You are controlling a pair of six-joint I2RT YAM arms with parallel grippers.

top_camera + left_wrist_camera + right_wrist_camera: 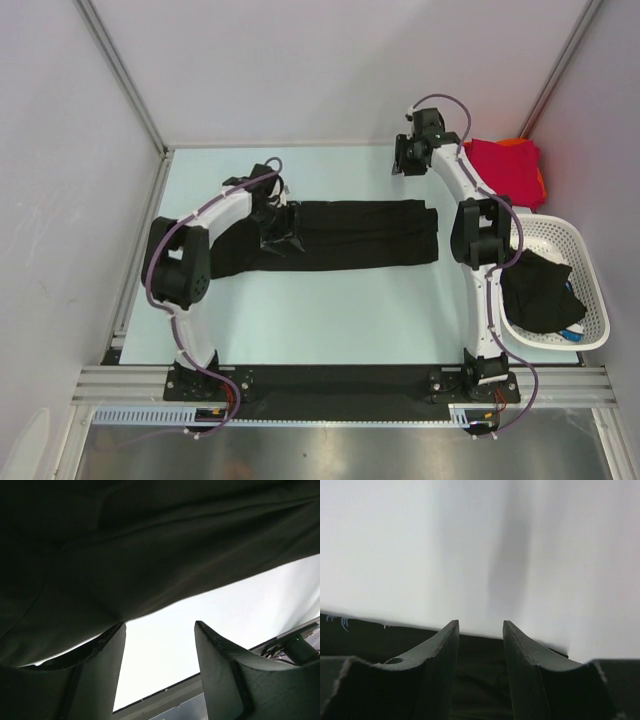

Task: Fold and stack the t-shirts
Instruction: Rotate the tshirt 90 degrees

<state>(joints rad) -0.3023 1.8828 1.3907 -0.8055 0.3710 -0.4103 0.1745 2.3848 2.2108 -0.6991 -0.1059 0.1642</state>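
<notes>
Black cloth stretches across the pale tabletop [330,310] as a two-armed robot works through a load of t-shirts. The black t-shirt [360,235] lies folded into a long band running from side to side between the arms, a shape that looks ready for an end-to-end fold. The left gripper [276,228] sits low at the band's left end. Its fingers are apart with bare tabletop showing between them, and one fingertip [112,650] touches the cloth's edge, the gripper apparently having just let go of the cloth. The right gripper [410,158] hovers near the far edge, just beyond the band's right end, fingers likewise apart and holding nothing, probably moving in toward the cloth. In the far right corner lies a crimson t-shirt [500,165] with an orange t-shirt [514,144] peeking out at its edges, seemingly the stack the black one is bound for. Another black garment [540,290] is heaped in the white lattice basket [565,238] beside the right arm, likely awaiting its turn. No brand or label can be read: pale marks [337,622] on dark cloth and a blue scrap [572,336] in the basket are too small to make out.
</notes>
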